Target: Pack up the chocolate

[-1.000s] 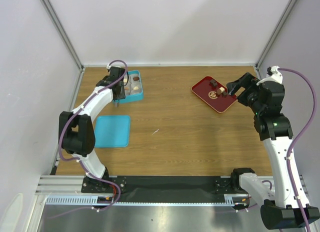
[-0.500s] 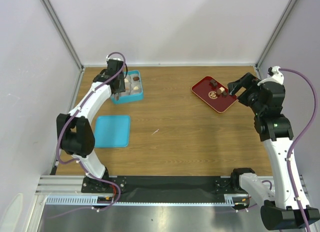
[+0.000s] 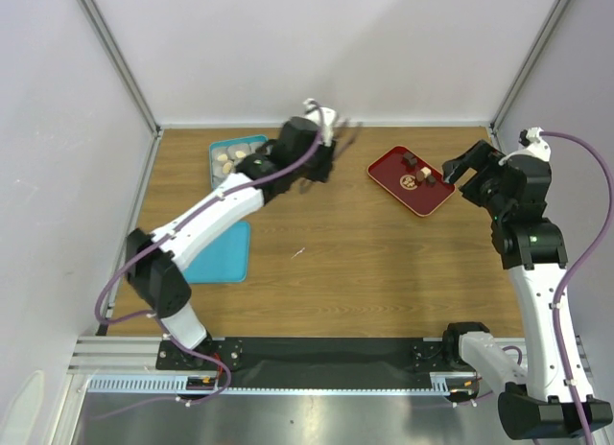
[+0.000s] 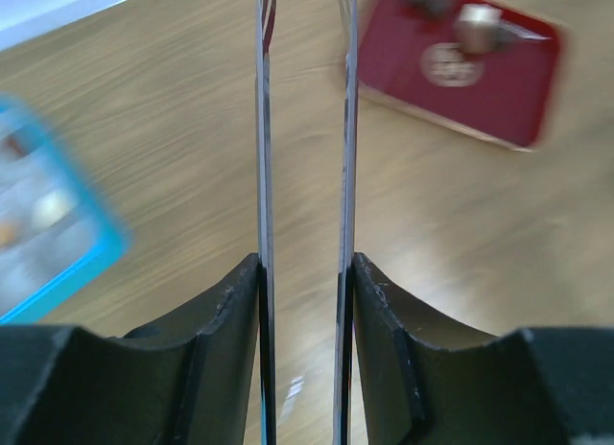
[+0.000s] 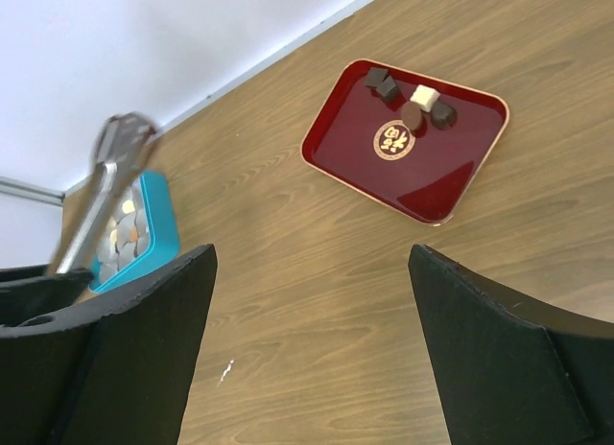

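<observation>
Several chocolates (image 3: 418, 171) lie on a red tray (image 3: 422, 198) at the back right; they also show in the right wrist view (image 5: 414, 102) and, blurred, in the left wrist view (image 4: 477, 28). More sweets sit in the blue box (image 3: 233, 157) at the back left. My left gripper (image 3: 321, 159) is shut on long metal tongs (image 4: 264, 128), between the box and the tray. The tong tips are blurred, but they seem to hold nothing. My right gripper (image 3: 459, 167) is open and empty, just right of the tray, above the table (image 5: 312, 253).
A flat blue lid (image 3: 218, 251) lies on the wooden table left of centre. The red tray (image 5: 451, 176) and the blue box (image 5: 144, 236) both show in the right wrist view. Walls close the table at the back and sides.
My left arm has swung from over the blue box to the right, toward the red tray, with the tongs in it. The box now shows uncovered. The right arm has hardly moved.
</observation>
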Action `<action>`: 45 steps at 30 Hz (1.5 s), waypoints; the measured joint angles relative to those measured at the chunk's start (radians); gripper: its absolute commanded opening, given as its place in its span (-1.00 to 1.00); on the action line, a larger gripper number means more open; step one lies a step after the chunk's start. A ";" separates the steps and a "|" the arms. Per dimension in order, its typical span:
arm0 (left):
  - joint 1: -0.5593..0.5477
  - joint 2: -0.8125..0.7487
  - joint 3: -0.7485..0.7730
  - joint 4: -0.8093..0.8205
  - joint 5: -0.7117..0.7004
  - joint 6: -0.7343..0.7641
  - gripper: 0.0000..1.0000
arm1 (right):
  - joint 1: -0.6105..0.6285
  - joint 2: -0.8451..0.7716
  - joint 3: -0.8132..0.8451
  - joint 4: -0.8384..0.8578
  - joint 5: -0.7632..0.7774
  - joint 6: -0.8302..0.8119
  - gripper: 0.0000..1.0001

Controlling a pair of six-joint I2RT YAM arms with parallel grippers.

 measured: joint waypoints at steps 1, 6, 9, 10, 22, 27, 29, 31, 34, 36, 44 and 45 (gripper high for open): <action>-0.038 0.020 0.016 0.018 0.008 0.002 -0.11 | -0.001 -0.002 0.008 -0.011 0.005 -0.001 0.77; -0.165 0.179 0.122 0.090 0.012 0.005 -0.12 | -0.003 -0.036 0.037 -0.043 0.028 -0.013 0.77; -0.221 0.278 0.168 0.124 -0.005 0.004 -0.12 | -0.005 -0.069 0.045 -0.052 0.043 -0.018 0.77; -0.237 0.308 0.178 0.133 -0.015 0.003 -0.12 | -0.005 -0.080 0.045 -0.053 0.047 -0.019 0.77; -0.326 0.514 0.196 0.238 -0.083 -0.005 -0.08 | -0.005 -0.181 0.092 -0.081 0.065 -0.018 0.77; -0.329 0.588 0.259 0.248 -0.108 -0.002 -0.07 | -0.006 -0.191 0.108 -0.080 0.061 -0.018 0.76; -0.329 0.616 0.291 0.249 -0.116 0.005 -0.07 | -0.005 -0.188 0.108 -0.082 0.060 -0.018 0.76; -0.329 0.647 0.330 0.248 -0.124 0.009 -0.07 | -0.006 -0.188 0.108 -0.084 0.060 -0.018 0.76; -0.329 0.686 0.380 0.246 -0.128 0.017 -0.07 | -0.005 -0.188 0.108 -0.088 0.061 -0.018 0.76; -0.329 0.702 0.399 0.246 -0.128 0.022 -0.07 | -0.005 -0.187 0.108 -0.089 0.061 -0.018 0.76; -0.329 0.739 0.443 0.244 -0.129 0.023 -0.07 | -0.006 -0.187 0.108 -0.088 0.062 -0.018 0.77; -0.329 0.742 0.444 0.243 -0.129 0.022 -0.07 | -0.006 -0.187 0.108 -0.088 0.062 -0.019 0.76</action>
